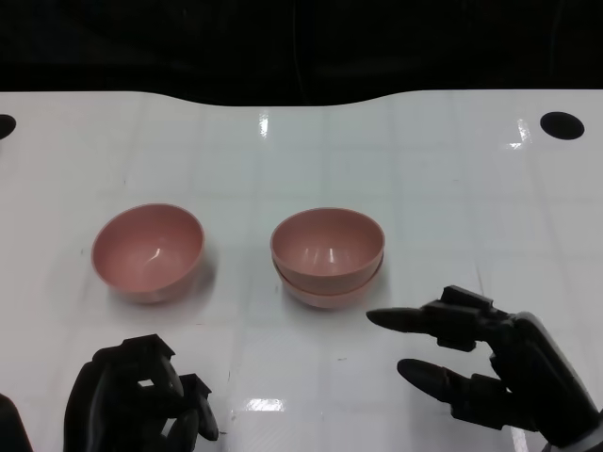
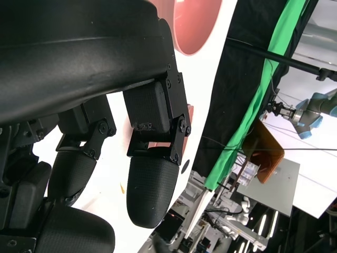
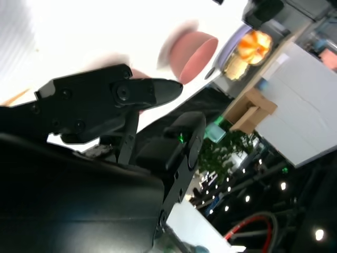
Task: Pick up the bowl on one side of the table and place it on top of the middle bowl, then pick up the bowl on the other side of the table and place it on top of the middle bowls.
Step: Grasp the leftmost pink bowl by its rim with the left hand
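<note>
A single pink bowl [image 1: 148,251] stands upright on the left of the white table [image 1: 452,188]. In the middle, a second pink bowl [image 1: 327,243] is nested in a third one [image 1: 330,292], forming a stack. My right hand [image 1: 480,363] hovers low just right of the stack with its fingers spread and nothing in it. My left hand [image 1: 141,395] sits in front of the left bowl with its fingers curled in, empty. The left wrist view shows a pink bowl [image 2: 192,23] beyond the curled fingers [image 2: 150,190]. A blurred pink bowl [image 3: 192,50] shows in the right wrist view.
Two dark round holes mark the table's far corners, one at the right [image 1: 562,124] and one at the left [image 1: 3,124]. The table's curved back edge [image 1: 301,99] meets a black backdrop. Bare white surface lies right of the stack.
</note>
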